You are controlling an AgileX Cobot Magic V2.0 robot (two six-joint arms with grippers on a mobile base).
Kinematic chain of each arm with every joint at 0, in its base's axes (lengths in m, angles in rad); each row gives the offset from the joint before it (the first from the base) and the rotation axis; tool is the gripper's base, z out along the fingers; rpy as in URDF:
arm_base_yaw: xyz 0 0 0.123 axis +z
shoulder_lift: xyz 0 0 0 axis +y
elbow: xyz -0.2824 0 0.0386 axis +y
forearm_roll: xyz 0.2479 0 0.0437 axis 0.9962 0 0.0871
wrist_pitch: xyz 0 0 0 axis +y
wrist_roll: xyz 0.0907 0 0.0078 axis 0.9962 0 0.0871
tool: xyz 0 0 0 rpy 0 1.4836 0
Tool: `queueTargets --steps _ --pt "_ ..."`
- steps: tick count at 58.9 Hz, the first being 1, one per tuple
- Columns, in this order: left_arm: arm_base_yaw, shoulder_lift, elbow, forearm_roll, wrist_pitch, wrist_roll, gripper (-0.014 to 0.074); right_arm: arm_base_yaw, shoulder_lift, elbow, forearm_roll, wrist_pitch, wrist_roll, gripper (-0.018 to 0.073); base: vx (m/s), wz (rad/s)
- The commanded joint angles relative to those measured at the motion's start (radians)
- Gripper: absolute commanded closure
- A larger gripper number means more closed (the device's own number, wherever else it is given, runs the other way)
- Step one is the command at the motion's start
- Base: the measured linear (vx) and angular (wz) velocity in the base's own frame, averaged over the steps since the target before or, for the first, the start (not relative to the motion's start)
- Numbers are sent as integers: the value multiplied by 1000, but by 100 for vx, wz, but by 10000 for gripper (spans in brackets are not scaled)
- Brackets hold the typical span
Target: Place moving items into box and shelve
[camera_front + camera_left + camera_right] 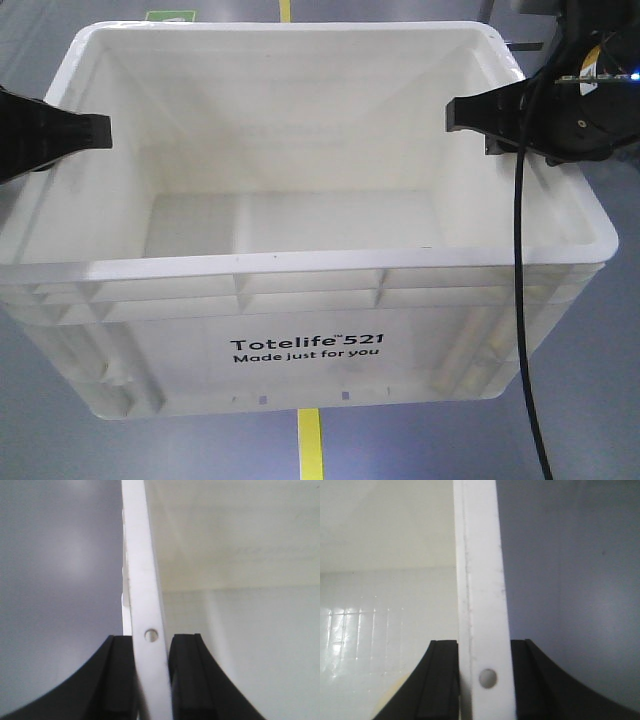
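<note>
The box (300,345) fills the middle of the front view, open top up, its "Totelife 521" print facing out. At its 9 o'clock the left gripper (95,130) pinches the rim, black fingers (117,675) tight against both faces. At 3 o'clock the right gripper (460,112) clamps the opposite rim likewise. A black cable (525,300) hangs past the box's right corner. At 6 o'clock a yellow line (309,445) crosses the grey floor (600,420).

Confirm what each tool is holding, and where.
Both hold the white crate: left tool shut on its left rim, right tool on its right rim, one finger inside the wall, one outside.
</note>
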Motion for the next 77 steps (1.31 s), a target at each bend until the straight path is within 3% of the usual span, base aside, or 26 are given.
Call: queueTargets --steps 1,46,77 --pt "-8 -32 -43 65 -127 5 620 0 -44 -38 -82 -88 -19 575 40 -3" --pt "-8 -32 -43 65 -127 5 620 0 -44 -38 -82 -88 -19 575 37 -5" --pt "-8 -32 -43 65 -127 5 620 0 -44 -38 -82 -88 -19 575 27 -40"
